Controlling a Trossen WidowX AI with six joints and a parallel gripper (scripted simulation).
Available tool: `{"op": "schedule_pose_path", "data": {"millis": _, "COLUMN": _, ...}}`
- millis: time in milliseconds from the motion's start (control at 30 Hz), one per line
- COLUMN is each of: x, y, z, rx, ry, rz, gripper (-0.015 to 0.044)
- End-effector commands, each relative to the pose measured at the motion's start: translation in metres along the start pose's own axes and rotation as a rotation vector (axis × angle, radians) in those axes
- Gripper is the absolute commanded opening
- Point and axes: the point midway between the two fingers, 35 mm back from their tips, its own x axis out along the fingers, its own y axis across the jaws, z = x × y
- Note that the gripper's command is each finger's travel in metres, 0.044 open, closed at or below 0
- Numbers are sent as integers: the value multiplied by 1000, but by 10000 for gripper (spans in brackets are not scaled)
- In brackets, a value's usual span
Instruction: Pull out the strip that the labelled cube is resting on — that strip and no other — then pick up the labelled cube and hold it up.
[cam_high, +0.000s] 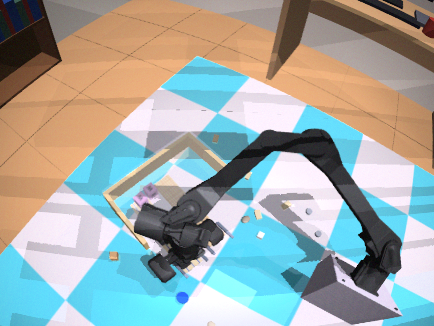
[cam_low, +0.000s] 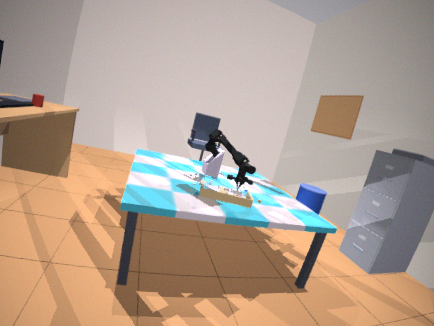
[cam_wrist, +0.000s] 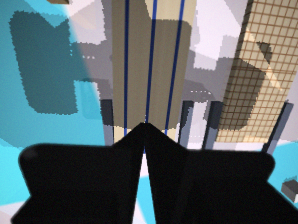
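My gripper (cam_high: 187, 253) (cam_low: 239, 185) (cam_wrist: 144, 127) is shut and empty. In the wrist view its tips overlap the near end of a tan strip with blue lengthwise lines (cam_wrist: 138, 75); whether they touch it I cannot tell. A second strip with a brown grid (cam_wrist: 254, 65) (cam_high: 170, 188) lies to the right in the wrist view. Dark grey guides (cam_wrist: 107, 117) (cam_wrist: 186, 120) (cam_wrist: 212, 125) flank the strips' near ends. Two pinkish-purple cubes (cam_high: 150, 190) (cam_high: 140, 199) sit near the left inner side of the wooden frame. No label is readable, and my arm hides other strips and anything on them.
The wooden frame (cam_high: 125, 220) (cam_low: 225, 197) walls the strips in on several sides. A blue disc (cam_high: 182, 298) and an orange block (cam_high: 114, 256) lie outside it. Several small blocks and pebbles (cam_high: 245, 219) lie between the frame and my arm's grey base (cam_high: 345, 290).
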Motion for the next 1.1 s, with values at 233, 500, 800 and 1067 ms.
{"op": "schedule_pose_path", "data": {"millis": 233, "x": 5, "y": -1, "z": -25, "rx": -8, "ry": 20, "rz": -1, "gripper": 0}}
{"op": "schedule_pose_path", "data": {"millis": 500, "x": 5, "y": -2, "z": -37, "rx": -8, "ry": 20, "rz": -1, "gripper": 0}}
{"op": "schedule_pose_path", "data": {"millis": 800, "x": 6, "y": -2, "z": -50, "rx": -9, "ry": 21, "rz": -1, "gripper": 0}}
{"op": "schedule_pose_path", "data": {"millis": 1067, "x": 6, "y": -3, "z": -63, "rx": -9, "ry": 21, "rz": -1, "gripper": 0}}
